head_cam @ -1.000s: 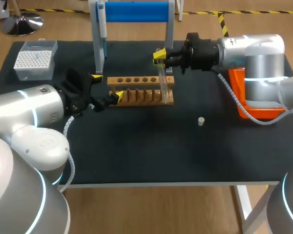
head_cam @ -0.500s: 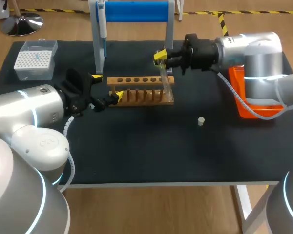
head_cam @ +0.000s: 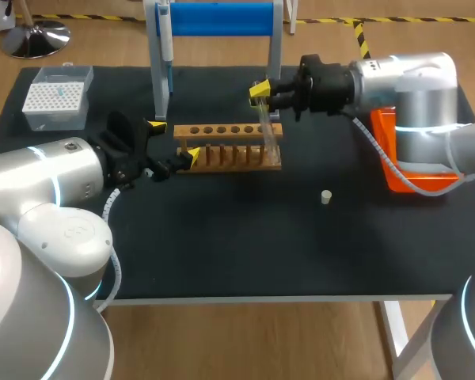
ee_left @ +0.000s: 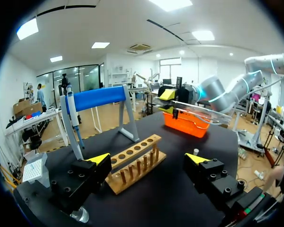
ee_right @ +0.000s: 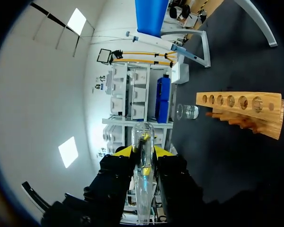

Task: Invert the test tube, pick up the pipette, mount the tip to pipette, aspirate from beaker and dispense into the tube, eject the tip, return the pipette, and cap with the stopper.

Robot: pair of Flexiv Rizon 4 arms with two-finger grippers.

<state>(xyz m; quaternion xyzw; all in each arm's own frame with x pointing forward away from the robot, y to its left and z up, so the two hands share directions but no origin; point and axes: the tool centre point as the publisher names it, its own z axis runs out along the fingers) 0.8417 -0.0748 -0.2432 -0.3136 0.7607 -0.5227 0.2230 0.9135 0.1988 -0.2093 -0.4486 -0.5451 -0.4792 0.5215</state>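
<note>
My right gripper [head_cam: 259, 89] is shut on the upper end of a clear test tube [head_cam: 267, 128], which hangs tilted over the right end of the wooden rack [head_cam: 222, 149]. In the right wrist view the tube [ee_right: 144, 179] runs between the fingers of the gripper [ee_right: 143, 151], with the rack [ee_right: 241, 111] and a glass beaker [ee_right: 187, 112] ahead. My left gripper [head_cam: 174, 140] stands open at the rack's left end, nothing between its fingers; in its own view the gripper [ee_left: 147, 159] faces the rack [ee_left: 132, 163]. The pipette [head_cam: 166, 39] hangs on the blue stand [head_cam: 222, 17]. A small stopper [head_cam: 325, 197] lies on the mat.
A tip box [head_cam: 55, 99] sits at the back left corner. An orange tray [head_cam: 392, 162] stands at the right, under my right arm. The black mat [head_cam: 245, 245] in front of the rack is bare apart from the stopper.
The test tube in my right gripper hangs only slightly more tilted than before, its lower end swung a little right. My left arm has not moved.
</note>
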